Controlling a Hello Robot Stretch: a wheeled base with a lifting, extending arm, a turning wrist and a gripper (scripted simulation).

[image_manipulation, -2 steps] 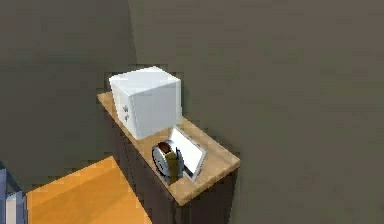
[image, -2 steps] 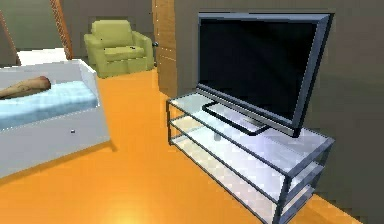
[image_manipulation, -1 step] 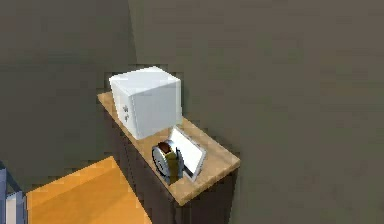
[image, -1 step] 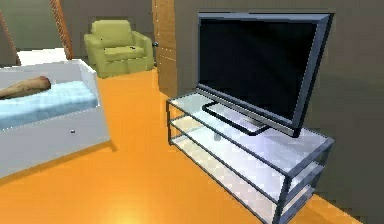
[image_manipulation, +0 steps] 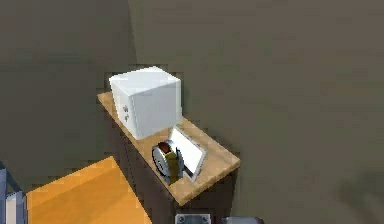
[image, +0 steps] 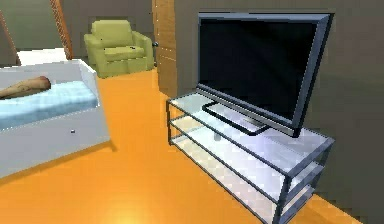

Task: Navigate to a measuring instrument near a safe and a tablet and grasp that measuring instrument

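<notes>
In the arm side view a white boxy safe (image_manipulation: 146, 100) stands on the far end of a dark cabinet with a wooden top (image_manipulation: 222, 160). Nearer on the same top a tablet (image_manipulation: 189, 152) with a pale frame leans upright. Just left of it, at the top's front edge, sits a small round object (image_manipulation: 163, 158) with a dark rim and pale face; it may be the measuring instrument. A dark grey part of the robot (image_manipulation: 197, 217) shows at the bottom edge below the cabinet's near end.
In the forward view a large flat television (image: 262, 66) stands on a glass stand (image: 290, 152) at the right. A white bed (image: 50, 115) with a blue mattress lies at the left, with a green armchair (image: 118, 48) behind it. Orange floor (image: 135, 160) runs between them.
</notes>
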